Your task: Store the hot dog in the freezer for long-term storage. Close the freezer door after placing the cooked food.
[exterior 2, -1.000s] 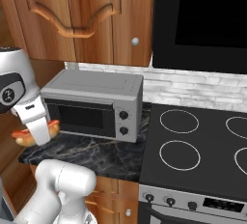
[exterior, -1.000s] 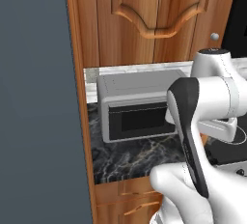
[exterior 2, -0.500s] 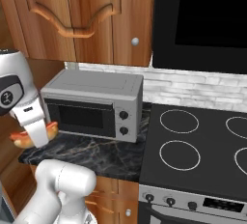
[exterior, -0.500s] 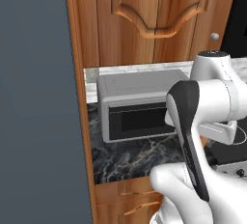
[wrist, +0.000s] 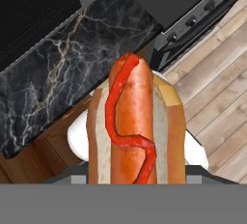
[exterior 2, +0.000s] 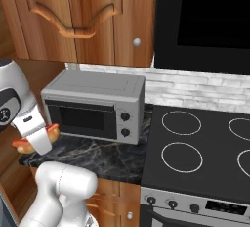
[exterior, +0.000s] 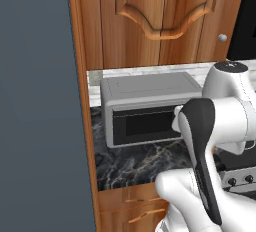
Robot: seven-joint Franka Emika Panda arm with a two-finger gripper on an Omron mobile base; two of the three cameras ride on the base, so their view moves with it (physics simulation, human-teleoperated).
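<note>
My gripper [exterior 2: 41, 144] is shut on the hot dog [exterior 2: 23, 144], an orange-tan bun with a red sausage. It holds the hot dog in the air just off the front edge of the black marble counter [exterior 2: 97, 155]. In the hand view the hot dog [wrist: 135, 126] lies lengthwise between the jaws, a red squiggle of sauce along the sausage. The freezer [exterior: 35, 106] is a tall dark slate-grey face on the left of the left base view. I cannot tell whether that face is the freezer door.
A grey microwave [exterior 2: 95, 104] stands on the counter under brown wooden cabinets [exterior 2: 83, 15]. A black stove [exterior 2: 200, 155] with ring burners lies to its right. A wooden side panel [exterior: 82, 101] separates the counter from the freezer. Wood floor [wrist: 217, 88] lies below the hand.
The hand with the hot dog has sunk very slightly. The grip is the same.
</note>
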